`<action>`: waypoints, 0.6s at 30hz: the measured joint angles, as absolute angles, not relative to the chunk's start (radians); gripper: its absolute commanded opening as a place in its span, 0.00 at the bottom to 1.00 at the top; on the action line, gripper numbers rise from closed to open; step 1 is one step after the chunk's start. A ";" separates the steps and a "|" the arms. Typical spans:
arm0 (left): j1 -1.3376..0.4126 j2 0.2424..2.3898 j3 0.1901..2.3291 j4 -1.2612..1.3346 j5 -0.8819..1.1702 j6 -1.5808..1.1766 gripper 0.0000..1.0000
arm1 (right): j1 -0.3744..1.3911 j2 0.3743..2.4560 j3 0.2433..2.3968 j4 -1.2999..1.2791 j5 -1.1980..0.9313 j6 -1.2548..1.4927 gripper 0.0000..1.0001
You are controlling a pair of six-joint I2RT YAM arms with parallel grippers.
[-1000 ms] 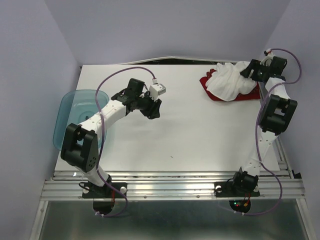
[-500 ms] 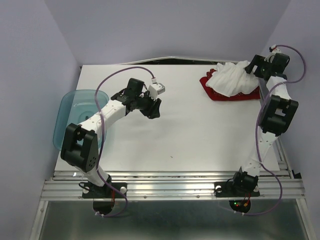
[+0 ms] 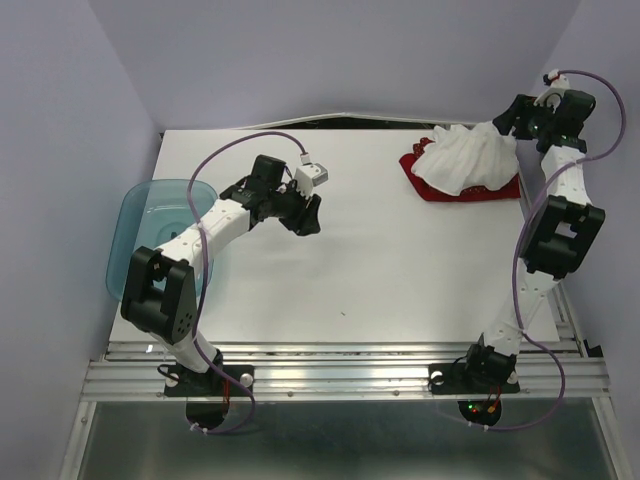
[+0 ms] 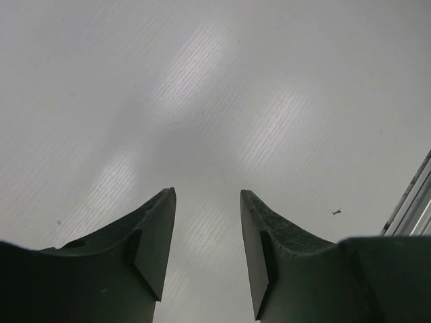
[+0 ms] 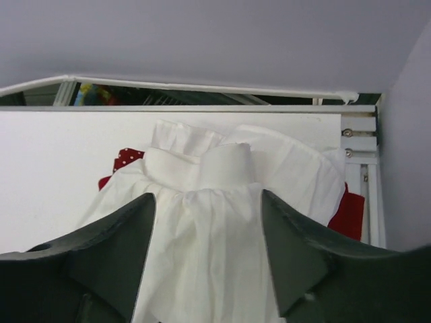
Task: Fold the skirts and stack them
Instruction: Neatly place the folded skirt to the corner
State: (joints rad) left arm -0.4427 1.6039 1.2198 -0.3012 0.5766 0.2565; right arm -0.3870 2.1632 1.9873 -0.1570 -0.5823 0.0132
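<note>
Most of the red polka-dot skirt point(image 3: 425, 187) is buried under the white skirt point(image 3: 465, 162). Only its edges peek out, at the far right corner of the tabletop point(image 3: 400, 270). The white one is soft and crumpled, gathered into pleats, with a rolled fold humped up. My right jaws stand spread wide well above that white cloth, with nothing in the gap. My left jaws, dark and wedge-shaped, stand apart over bare, finely ribbed tabletop, well away from both skirts.
</note>
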 measured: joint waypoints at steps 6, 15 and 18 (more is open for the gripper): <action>-0.439 1.604 1.220 -0.287 0.582 0.250 0.54 | -0.377 2.175 2.042 -0.223 -0.593 0.034 0.31; -0.412 1.604 1.220 -0.280 0.599 0.228 0.54 | -0.331 2.305 2.123 -0.235 -0.546 0.060 0.31; -0.389 1.604 1.220 -0.279 0.611 0.218 0.55 | -0.327 2.373 2.133 -0.246 -0.516 0.065 0.37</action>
